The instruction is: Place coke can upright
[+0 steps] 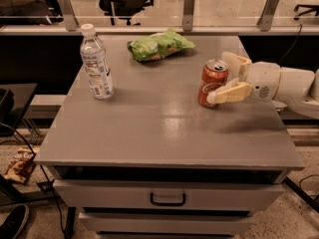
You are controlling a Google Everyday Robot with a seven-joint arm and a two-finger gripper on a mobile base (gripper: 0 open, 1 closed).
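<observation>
The coke can [211, 86], red-orange with white script and a silver top, stands upright on the grey table [164, 128] at its right side. My gripper [218, 78] reaches in from the right and is open around the can. One cream finger [230, 91] lies across the can's near side and the other [234, 61] sits behind its top. The can's base is at the table surface.
A clear plastic water bottle [96, 63] stands at the table's left. A green snack bag [158, 45] lies at the back centre. The table's right edge is close behind the gripper. A drawer with a handle [168, 199] sits below the top.
</observation>
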